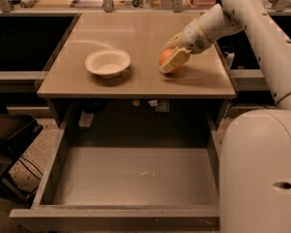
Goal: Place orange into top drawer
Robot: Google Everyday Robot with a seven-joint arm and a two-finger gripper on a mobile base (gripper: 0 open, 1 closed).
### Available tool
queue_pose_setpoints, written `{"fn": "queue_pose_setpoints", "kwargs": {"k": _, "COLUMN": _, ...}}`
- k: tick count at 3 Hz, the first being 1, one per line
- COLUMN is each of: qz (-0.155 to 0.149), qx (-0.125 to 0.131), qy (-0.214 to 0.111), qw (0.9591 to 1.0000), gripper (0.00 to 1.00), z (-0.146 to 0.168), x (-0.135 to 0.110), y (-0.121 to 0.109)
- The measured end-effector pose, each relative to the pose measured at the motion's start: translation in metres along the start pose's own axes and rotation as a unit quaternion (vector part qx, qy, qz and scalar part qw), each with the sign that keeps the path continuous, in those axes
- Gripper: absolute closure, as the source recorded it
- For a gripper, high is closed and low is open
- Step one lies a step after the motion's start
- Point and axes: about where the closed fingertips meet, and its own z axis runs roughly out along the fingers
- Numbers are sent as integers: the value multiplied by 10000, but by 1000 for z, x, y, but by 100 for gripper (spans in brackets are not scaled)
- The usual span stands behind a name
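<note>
The orange rests on the tan tabletop, right of centre. My gripper reaches in from the upper right and is closing around the orange, with one pale finger across its front and the other behind it. The top drawer is pulled fully open below the table's front edge, and its flat grey floor is bare. The orange is above and behind the drawer's right half.
A shallow white bowl sits on the tabletop left of the orange. My white arm and base fill the right side beside the drawer. A dark cart stands low at the left. Clutter lines the far bench.
</note>
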Motion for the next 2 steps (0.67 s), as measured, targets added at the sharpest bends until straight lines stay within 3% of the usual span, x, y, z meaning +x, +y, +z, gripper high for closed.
{"fn": "queue_pose_setpoints", "kwargs": {"k": 2, "qz": -18, "qx": -17, "qy": -18, "qw": 10000, "gripper": 88, "z": 4, "x": 1, "y": 9}}
